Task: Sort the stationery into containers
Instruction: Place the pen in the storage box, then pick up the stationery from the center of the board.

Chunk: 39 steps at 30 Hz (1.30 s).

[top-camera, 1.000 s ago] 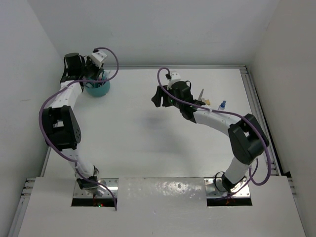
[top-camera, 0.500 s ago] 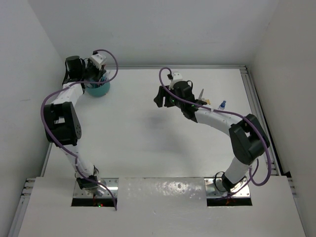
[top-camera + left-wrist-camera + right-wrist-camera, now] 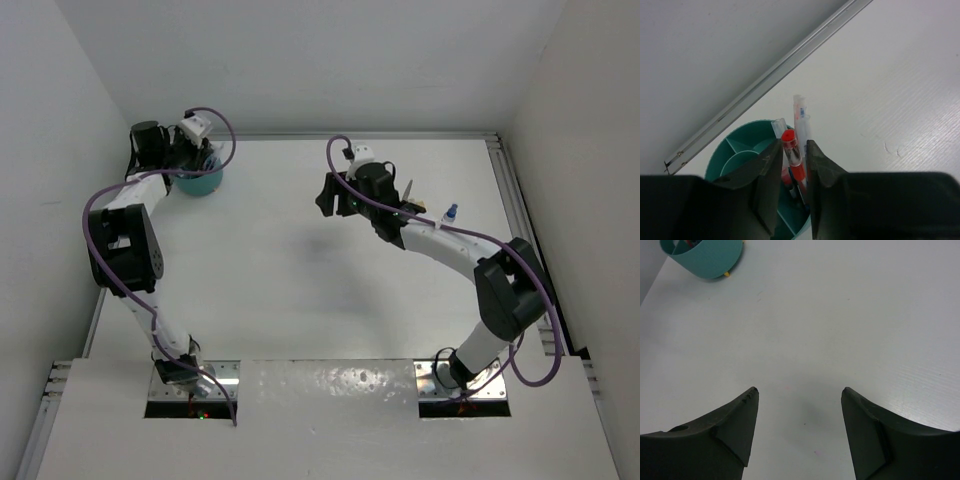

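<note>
left gripper [image 3: 793, 150]: opening around the red pen [image 3: 788, 136], one pad on each side of its barrel, the cap poking out past my tips.
where the pen is: between my fingers, its lower end running down behind them into the organiser [image 3: 730, 150], which sits right under my tips and to their left.
neighbours: a clear pen [image 3: 800, 112] stands just beyond my tips, close beside the red one. something blue shows low between my fingers, too hidden to name.
how the pen handles: light, thin, stiff, smooth plastic, so i judge it will slip or swivel in a pinch rather than bend. the place to take it is across the barrel, away from the cap, and that is roughly where i have it.
risk: if i let go while it is tilted, it may knock the clear pen or catch on a divider. the organiser looks light too, and a nudge from my fingers could shove it.
right gripper [image 3: 800, 390]: spread wide, holding nothing, bare table [image 3: 840, 315] ahead of my tips, the organiser far ahead and to the left.
what is left: from above, what look like scissors [image 3: 407, 191] and a bottle [image 3: 451, 212] lie behind my right fingers, beside the forearm and partly hidden by it.
how those handle: the scissors should be stiff and heavier at the handles, so i'd pinch near the pivot. the bottle is small and round, likely to roll, so i'd pinch across its body.
</note>
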Available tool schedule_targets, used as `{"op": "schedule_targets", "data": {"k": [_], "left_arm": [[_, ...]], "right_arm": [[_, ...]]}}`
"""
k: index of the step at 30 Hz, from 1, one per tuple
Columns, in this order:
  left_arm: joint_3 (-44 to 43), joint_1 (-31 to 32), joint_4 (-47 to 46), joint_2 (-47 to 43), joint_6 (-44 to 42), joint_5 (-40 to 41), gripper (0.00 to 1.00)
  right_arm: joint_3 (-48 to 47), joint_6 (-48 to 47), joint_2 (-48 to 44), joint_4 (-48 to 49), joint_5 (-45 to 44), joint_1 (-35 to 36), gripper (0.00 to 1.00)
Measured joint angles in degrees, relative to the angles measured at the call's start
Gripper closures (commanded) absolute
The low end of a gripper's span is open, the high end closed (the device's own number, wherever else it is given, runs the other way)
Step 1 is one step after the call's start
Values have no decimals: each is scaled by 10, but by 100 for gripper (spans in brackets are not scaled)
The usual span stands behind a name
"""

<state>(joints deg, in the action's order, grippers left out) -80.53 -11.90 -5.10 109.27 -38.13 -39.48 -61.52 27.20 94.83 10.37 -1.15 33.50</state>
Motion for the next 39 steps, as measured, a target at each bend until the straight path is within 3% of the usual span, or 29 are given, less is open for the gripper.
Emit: {"op": "schedule_targets", "data": {"k": [3, 5, 12, 17, 19, 21, 22, 25, 27, 28, 32, 34, 36, 38, 39], "left_arm": [[0, -6, -5, 2, -2, 0, 56], [0, -8, -6, 3, -3, -1, 51], [0, -10, -7, 3, 15, -9, 47], [-21, -10, 17, 2, 57, -14, 47], [-36, -10, 29, 1, 78, -12, 48], [-48, -10, 44, -6, 107, -3, 54], [-53, -10, 54, -11, 123, 3, 66], [-73, -10, 87, -28, 187, 41, 84], [-90, -11, 101, -38, 218, 65, 86], [-99, -12, 114, -43, 238, 87, 86], [-126, -21, 158, -55, 282, 162, 82], [-128, -26, 183, -63, 294, 183, 80], [-128, -30, 209, -68, 306, 198, 79], [-128, -32, 231, -71, 323, 199, 78], [-125, -32, 238, -73, 331, 197, 78]], "right_arm": [[1, -2, -7, -2, -3, 0, 33], [1, -3, -9, -2, -4, 0, 33], [3, -7, -15, -28, -14, 0, 33], [1, -9, -30, -101, -55, -1, 32], [1, -10, -46, -137, -67, -5, 52], [3, -9, -70, -169, -76, -13, 81], [6, -9, -85, -184, -80, -20, 100], [11, 2, -125, -227, -94, -38, 97], [15, 10, -149, -251, -110, -48, 69], [18, 16, -163, -263, -123, -52, 38], [27, 35, -218, -315, -162, -75, 17], [26, 46, -234, -343, -172, -103, 16], [25, 59, -236, -370, -182, -134, 21], [33, 68, -228, -384, -182, -172, 41], [46, 70, -224, -379, -181, -187, 43]]}}
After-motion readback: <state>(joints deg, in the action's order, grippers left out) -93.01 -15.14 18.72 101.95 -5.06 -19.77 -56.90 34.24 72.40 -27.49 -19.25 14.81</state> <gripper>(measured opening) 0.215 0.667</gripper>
